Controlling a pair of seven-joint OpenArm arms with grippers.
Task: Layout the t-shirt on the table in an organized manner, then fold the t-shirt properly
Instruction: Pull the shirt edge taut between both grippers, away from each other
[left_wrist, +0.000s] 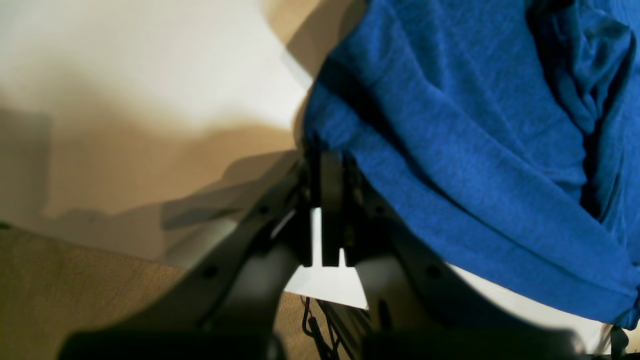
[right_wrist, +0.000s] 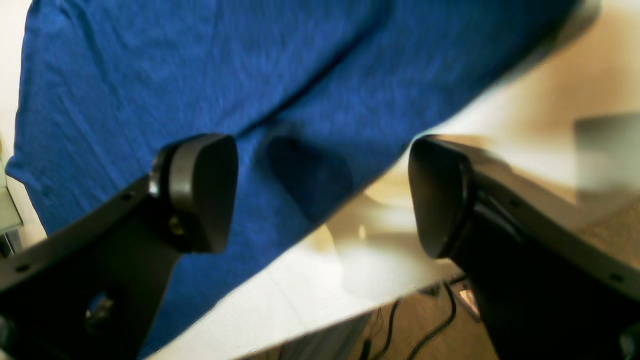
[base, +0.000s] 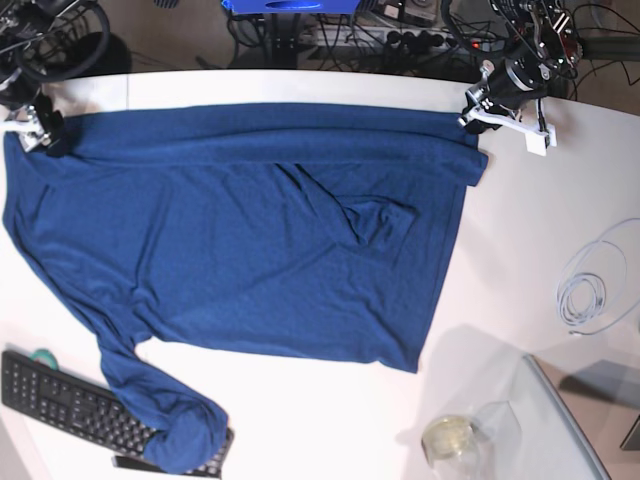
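The white surface (base: 520, 250) carries the blue t-shirt (base: 250, 240), which lies spread wide across it, wrinkled near the middle, with one sleeve draped over a black keyboard (base: 70, 405) at the near edge. A coiled white cable (base: 595, 285) and a glass jar (base: 450, 438) sit apart from the cloth. The left end effector (left_wrist: 331, 150) is clamped tight on the shirt's far corner. The right end effector (right_wrist: 322, 195) hangs above the opposite corner with jaws spread wide, holding nothing.

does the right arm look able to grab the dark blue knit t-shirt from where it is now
Probably yes. The right gripper is open and hovers right over the edge of the dark blue knit t-shirt on the white table, with nothing between its fingers and the cloth.
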